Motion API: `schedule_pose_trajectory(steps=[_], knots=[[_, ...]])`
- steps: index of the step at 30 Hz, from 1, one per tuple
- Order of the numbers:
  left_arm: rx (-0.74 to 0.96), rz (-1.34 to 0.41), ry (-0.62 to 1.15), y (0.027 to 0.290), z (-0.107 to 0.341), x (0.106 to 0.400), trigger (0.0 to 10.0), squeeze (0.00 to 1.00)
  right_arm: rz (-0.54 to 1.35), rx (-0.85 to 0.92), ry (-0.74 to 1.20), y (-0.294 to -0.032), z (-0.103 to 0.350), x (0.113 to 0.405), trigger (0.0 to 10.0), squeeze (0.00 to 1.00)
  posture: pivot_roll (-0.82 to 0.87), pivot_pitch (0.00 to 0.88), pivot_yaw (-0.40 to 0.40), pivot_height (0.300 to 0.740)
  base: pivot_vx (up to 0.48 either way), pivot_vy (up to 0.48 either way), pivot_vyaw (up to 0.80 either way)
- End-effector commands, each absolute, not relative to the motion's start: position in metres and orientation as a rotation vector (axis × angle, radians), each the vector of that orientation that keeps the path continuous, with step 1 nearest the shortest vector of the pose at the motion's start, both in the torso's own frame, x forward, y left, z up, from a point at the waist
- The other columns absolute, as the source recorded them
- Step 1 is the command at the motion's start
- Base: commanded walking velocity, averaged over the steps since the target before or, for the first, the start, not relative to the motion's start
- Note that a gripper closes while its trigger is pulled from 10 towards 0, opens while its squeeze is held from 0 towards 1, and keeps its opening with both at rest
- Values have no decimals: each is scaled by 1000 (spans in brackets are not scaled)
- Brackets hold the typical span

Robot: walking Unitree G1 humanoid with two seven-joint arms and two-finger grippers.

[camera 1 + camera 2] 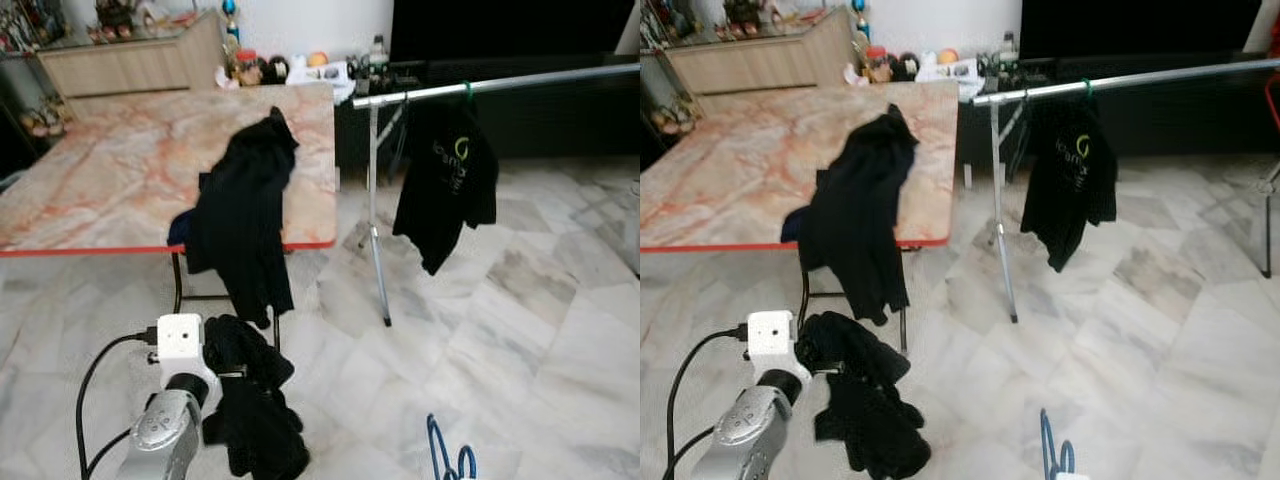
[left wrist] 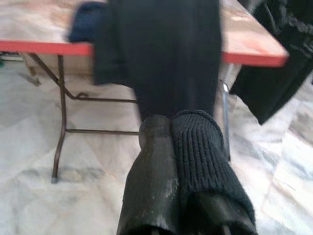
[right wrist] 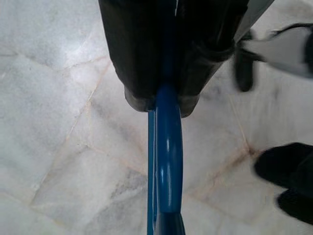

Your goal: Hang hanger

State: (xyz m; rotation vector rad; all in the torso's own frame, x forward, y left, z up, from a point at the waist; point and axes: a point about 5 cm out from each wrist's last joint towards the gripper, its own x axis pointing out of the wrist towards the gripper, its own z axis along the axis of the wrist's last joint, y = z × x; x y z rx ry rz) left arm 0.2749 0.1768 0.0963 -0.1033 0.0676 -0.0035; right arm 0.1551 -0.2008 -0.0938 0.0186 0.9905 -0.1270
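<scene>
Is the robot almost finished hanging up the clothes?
Not yet. One black T-shirt already hangs on the silver rail. The right gripper holds a blue hanger, the left gripper a black garment. Another black garment waits on the marble table.

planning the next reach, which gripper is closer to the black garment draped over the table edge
Left. The left gripper, shut on a black cloth, sits in front of the draped black garment. The right gripper, shut on a blue hanger, is farther off to the right.
</scene>
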Motion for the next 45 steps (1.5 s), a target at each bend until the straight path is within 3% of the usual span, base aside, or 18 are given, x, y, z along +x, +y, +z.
schedule_pose_trajectory(steps=[1, 18, 31, 38, 45], knots=[[-84, 22, 37, 188, 104, 274, 10000, 0, -112, 37, 984, -193, -94, 157, 10000, 0, 19, 33, 57, 740, 0, 480, 0], [-81, 26, 33, 190, 104, 274, 10000, 0, -108, 37, 987, -192, -94, 157, 10000, 0, 21, 37, 56, 740, 0, 476, 0], [-90, -8, 13, 187, 107, 271, 10000, 0, -107, 36, 987, -189, -95, 156, 10000, 0, 25, 48, 50, 740, 0, 0, 0], [-81, -30, 6, 184, 109, 272, 10000, 0, -116, 31, 979, -201, -93, 155, 10000, 0, 28, 51, 49, 740, 0, 0, 0], [-77, -28, 7, 184, 109, 271, 10000, 0, -113, 31, 977, -201, -93, 157, 10000, 0, 30, 55, 48, 740, 302, 0, 0]])
